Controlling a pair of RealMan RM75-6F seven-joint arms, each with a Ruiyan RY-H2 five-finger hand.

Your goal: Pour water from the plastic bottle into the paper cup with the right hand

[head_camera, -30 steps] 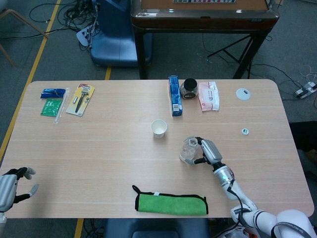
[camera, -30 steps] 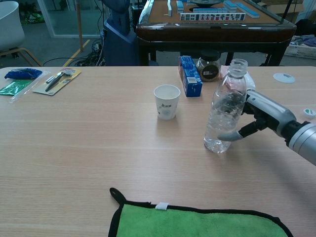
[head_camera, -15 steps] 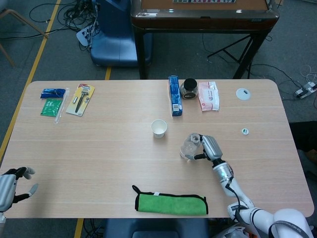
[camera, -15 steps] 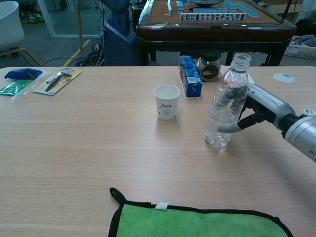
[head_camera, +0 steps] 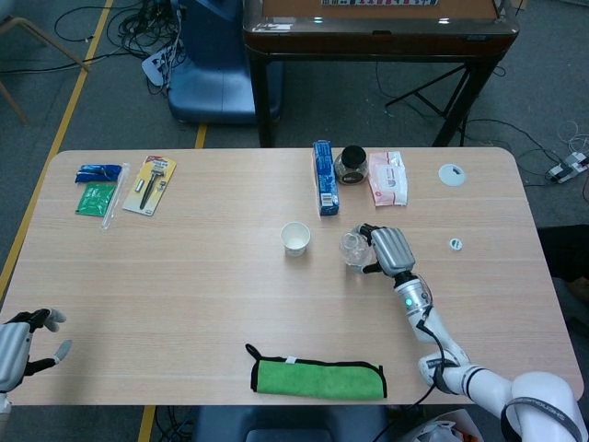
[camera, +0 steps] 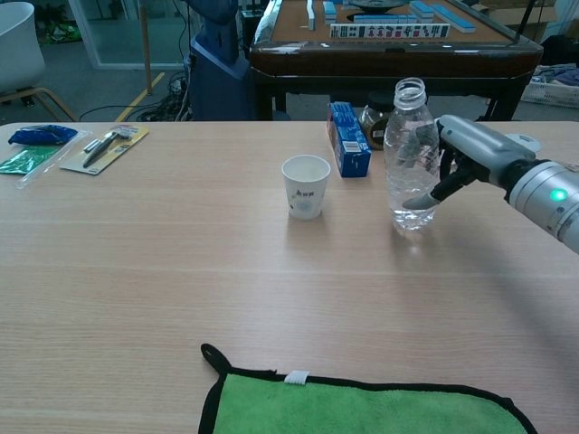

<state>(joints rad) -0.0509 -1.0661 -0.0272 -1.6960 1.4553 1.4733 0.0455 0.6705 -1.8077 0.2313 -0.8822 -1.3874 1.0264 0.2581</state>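
Plastic bottle (camera: pixel 410 154), label-free, in right hand (camera: pixel 466 155).

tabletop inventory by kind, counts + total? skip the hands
Plastic bottle: 1
Paper cup: 1
Green cloth: 1
Blue box: 1
Dark-lidded jar: 1
Pink-and-white packet: 1
Carded tool pack: 1
Blue and green packets: 2
White round discs: 2
Total: 11
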